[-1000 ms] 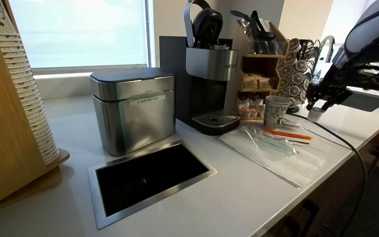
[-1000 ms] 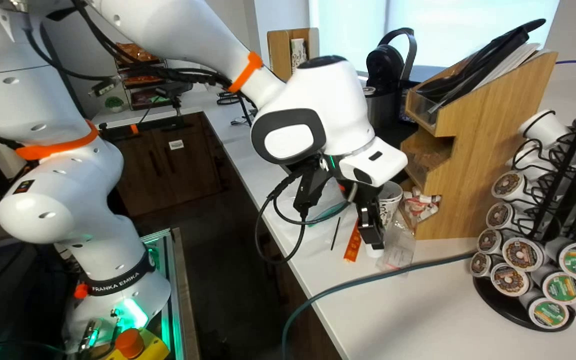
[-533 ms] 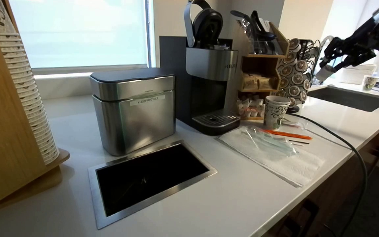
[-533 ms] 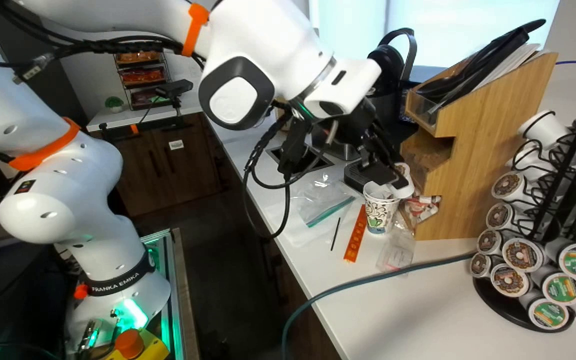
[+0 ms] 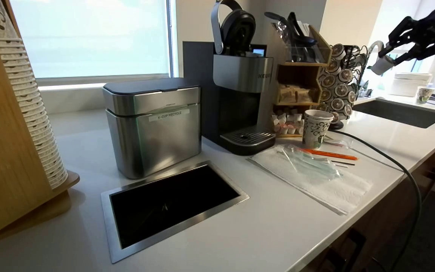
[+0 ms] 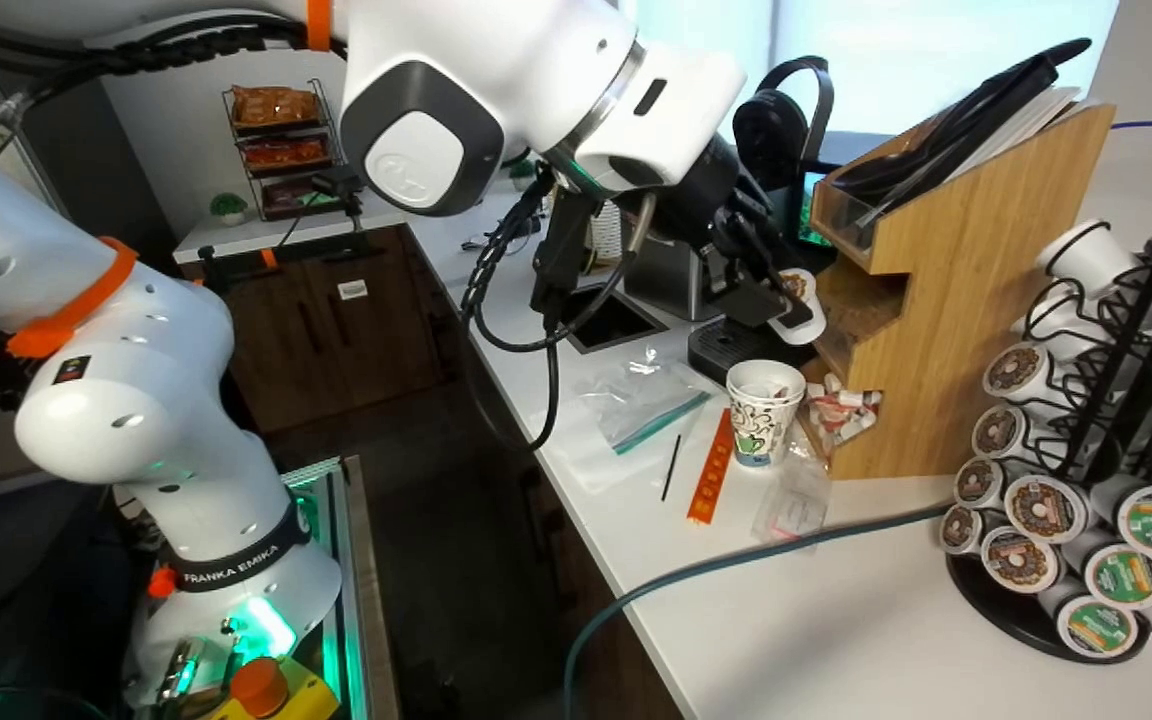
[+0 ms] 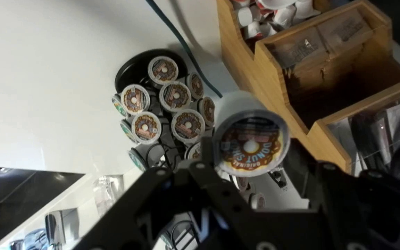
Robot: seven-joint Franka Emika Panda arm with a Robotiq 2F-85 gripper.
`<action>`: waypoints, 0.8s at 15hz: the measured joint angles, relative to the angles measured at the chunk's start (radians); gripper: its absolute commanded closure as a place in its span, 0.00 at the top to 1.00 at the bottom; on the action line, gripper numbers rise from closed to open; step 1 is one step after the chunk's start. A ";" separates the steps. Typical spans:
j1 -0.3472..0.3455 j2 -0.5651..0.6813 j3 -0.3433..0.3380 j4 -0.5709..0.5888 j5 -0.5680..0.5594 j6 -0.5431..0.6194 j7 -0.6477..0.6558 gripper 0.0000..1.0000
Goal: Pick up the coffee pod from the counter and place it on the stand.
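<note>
While your gripper (image 5: 389,58) holds the Donut Shop coffee pod (image 7: 251,143) aloft, just right of centre in the wrist view, jaws parted only to its width, you see the wire pod rack (image 7: 133,69) left of centre.

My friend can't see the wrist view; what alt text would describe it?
A gripper holds a coffee pod labelled Donut Shop. Beyond it are a black stand of similar pods, a white counter and, on the image's right, a wooden shelf.
</note>
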 measured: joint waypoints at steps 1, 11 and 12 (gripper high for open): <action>-0.011 0.008 0.015 0.000 -0.001 0.044 0.000 0.28; -0.382 0.266 0.351 0.032 -0.094 0.457 0.005 0.28; -0.429 0.285 0.380 0.044 -0.091 0.469 0.003 0.28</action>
